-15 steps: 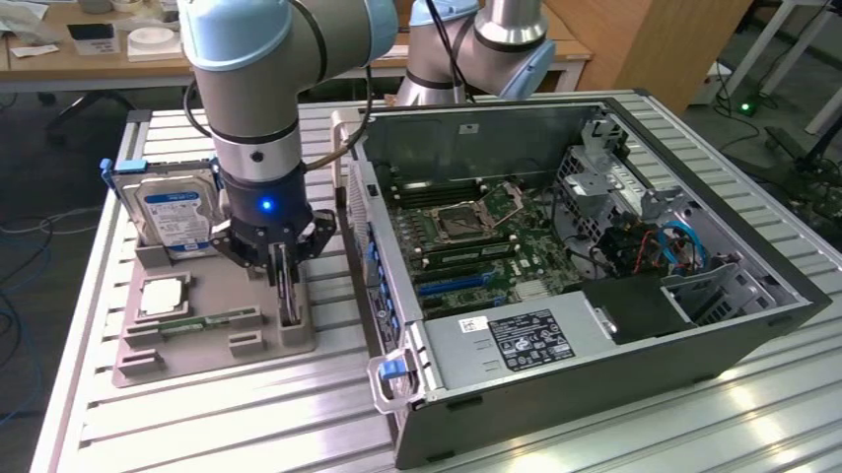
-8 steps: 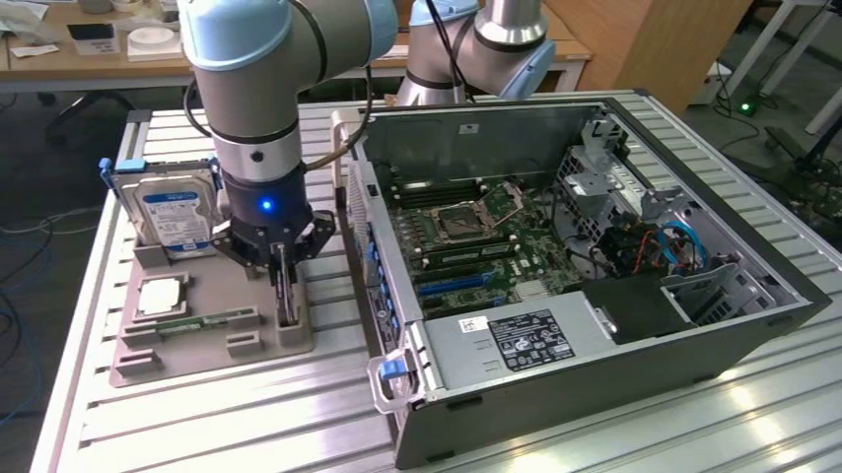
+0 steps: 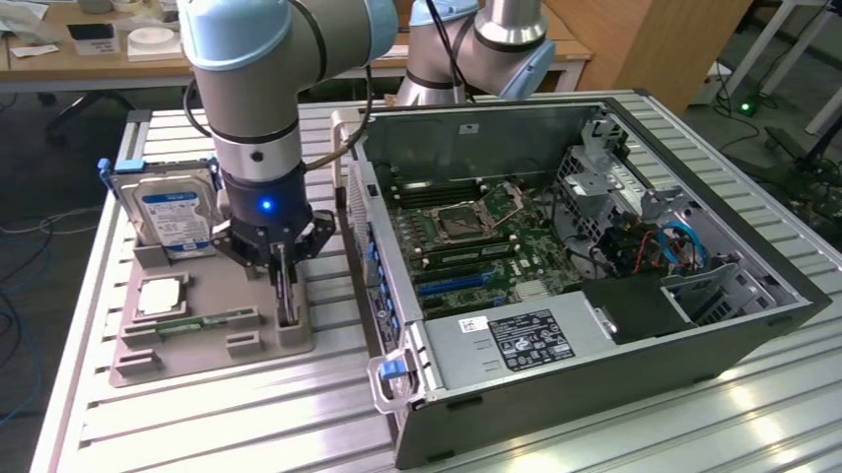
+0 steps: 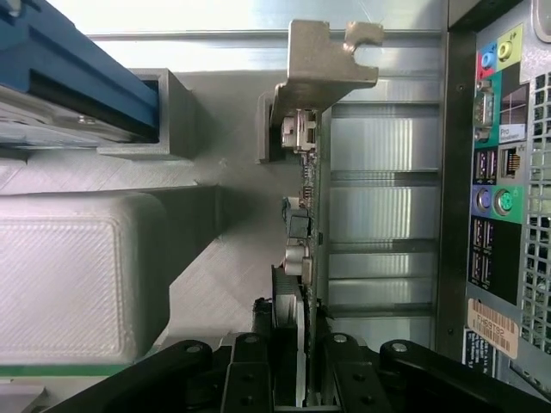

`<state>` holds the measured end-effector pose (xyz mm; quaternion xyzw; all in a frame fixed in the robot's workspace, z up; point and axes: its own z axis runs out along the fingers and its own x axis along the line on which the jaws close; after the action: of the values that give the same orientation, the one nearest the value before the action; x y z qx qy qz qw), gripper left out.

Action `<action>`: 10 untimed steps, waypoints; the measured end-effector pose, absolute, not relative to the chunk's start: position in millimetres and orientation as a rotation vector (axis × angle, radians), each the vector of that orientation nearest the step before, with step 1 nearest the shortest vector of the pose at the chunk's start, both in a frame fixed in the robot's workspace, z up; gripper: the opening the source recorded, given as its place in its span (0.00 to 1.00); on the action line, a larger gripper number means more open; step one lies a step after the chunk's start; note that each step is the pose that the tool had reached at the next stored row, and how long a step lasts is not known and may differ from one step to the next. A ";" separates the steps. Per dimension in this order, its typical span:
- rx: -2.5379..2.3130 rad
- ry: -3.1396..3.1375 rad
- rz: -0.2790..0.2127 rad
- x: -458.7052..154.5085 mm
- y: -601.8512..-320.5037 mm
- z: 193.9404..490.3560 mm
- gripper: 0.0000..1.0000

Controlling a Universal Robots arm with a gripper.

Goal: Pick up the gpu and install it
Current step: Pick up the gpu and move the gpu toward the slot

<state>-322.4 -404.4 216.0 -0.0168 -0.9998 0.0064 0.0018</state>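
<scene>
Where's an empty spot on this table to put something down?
Free: the bare table between the grey tray and the exterior view's bottom edge. Crowded: the tray, with hard drive, gripper and gpu, and the narrow gap beside the computer case.

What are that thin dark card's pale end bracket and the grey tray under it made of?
Pale end bracket of the thin dark circuit card: seemingly bare sheet metal, dull sheen, bent notched edges. Grey tray: probably printed plastic, matte, fine ridged lines.
</scene>
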 end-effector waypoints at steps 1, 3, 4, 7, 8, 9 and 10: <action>-0.053 -3.137 0.020 -322.5 -404.4 219.1 0.27; -0.053 -3.137 0.016 -322.7 -404.4 227.0 0.27; -0.053 -3.137 0.014 -322.7 -404.4 231.3 0.27; -0.053 -3.137 0.012 -322.7 -404.4 244.3 0.27; -0.053 -3.137 0.011 -322.7 -404.4 248.7 0.27; -0.053 -3.137 0.009 -322.7 -404.4 253.0 0.27; -0.053 -3.137 0.008 -322.7 -404.4 257.0 0.27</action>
<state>-322.7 -404.4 257.0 -0.0167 -0.9999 0.0026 0.0019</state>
